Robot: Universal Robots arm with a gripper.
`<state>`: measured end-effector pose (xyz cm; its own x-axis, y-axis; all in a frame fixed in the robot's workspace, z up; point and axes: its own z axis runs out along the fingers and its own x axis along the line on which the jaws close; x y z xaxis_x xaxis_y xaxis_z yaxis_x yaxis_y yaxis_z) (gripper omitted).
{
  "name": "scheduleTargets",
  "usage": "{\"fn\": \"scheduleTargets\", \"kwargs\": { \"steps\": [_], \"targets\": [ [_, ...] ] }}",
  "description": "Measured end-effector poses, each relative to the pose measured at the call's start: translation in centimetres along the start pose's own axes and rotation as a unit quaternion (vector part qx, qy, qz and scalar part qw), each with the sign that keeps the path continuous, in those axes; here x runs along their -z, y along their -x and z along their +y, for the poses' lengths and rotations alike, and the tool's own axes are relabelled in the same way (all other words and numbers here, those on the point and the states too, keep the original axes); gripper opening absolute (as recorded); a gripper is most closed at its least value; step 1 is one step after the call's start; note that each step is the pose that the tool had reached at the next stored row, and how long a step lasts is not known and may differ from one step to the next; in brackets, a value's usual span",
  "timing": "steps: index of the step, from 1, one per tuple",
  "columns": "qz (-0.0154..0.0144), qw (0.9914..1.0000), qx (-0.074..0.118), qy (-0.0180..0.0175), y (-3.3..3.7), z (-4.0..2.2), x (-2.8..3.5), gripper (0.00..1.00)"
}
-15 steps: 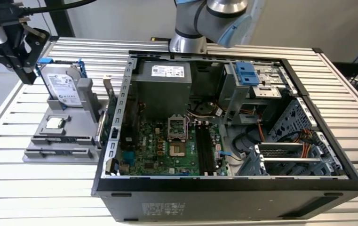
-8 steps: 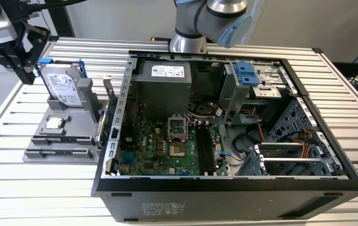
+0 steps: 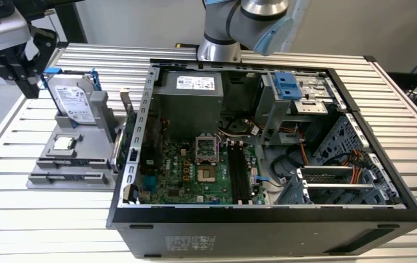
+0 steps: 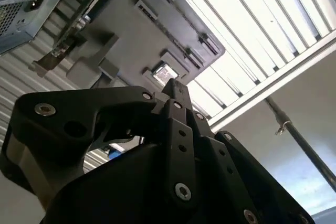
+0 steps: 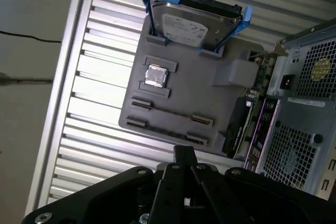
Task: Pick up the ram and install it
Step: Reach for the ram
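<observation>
Since the gripper (image 5: 184, 153) is up in the air, well clear of the grey holder (image 5: 194, 93), with its fingertips pressed together and nothing between them, I'd call this the approach to the pick, nothing grabbed yet

Closest to it in the first wrist view is the ram (image 5: 170, 113). It stands on edge in one of the holder's long grooves, so it reads as a thin dark line between two end clips. The groove beside it looks to me like it holds one too

My take on doing this bit well:
- get the jaws apart before going down, they're no use closed
- turn the wrist so they close across the stick's thin way, pads on the flat faces
- aim for the middle of its length, away from the end clips
- come straight down, no sideways drift, since a tilted grip could wedge it in the groove

Just past the ram is the CPU (image 5: 156, 75) in its own pocket, so keep off that. Further on, the drive (image 5: 191, 22) stands upright at the holder's far end. Beyond the holder is the open case (image 3: 267, 230), and the long black board slots (image 3: 241, 175) look bare
</observation>
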<state>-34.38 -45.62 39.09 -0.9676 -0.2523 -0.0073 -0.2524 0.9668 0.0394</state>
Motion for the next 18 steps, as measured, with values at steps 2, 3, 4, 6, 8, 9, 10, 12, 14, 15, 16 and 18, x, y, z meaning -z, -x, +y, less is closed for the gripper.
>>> {"fn": "scheduleTargets", "kwargs": {
  "steps": [2, 3, 4, 6, 8, 9, 10, 12, 14, 15, 16, 18],
  "targets": [
    [0.0009, 0.99985, 0.017, -0.0008, -0.01, 0.00, 0.00, 0.00],
    [0.0014, 0.99968, 0.025, -0.0013, -0.01, 0.00, 0.00, 0.00],
    [0.0018, 0.99944, 0.033, -0.0017, -0.01, 0.01, 0.00, 0.00],
    [0.0028, 0.99871, 0.051, -0.0024, -0.01, 0.01, 0.00, 0.00],
    [0.0036, 0.99759, 0.069, -0.0029, -0.02, 0.01, 0.00, 0.00],
    [0.0040, 0.99691, 0.078, -0.0031, -0.02, 0.01, 0.00, 0.00],
    [0.0045, 0.99616, 0.087, -0.0034, -0.02, 0.01, 0.00, 0.00],
    [0.0053, 0.99446, 0.105, -0.0040, -0.02, 0.01, 0.00, 0.00],
    [0.0063, 0.99240, 0.123, -0.0049, -0.03, 0.01, 0.00, 0.00],
    [0.0068, 0.99135, 0.131, -0.0052, -0.03, 0.01, 0.01, 0.00],
    [0.0073, 0.99005, 0.140, -0.0056, -0.03, 0.01, 0.01, 0.00],
    [0.0081, 0.98733, 0.158, -0.0062, -0.03, 0.01, 0.00, 0.00]
  ]
}}
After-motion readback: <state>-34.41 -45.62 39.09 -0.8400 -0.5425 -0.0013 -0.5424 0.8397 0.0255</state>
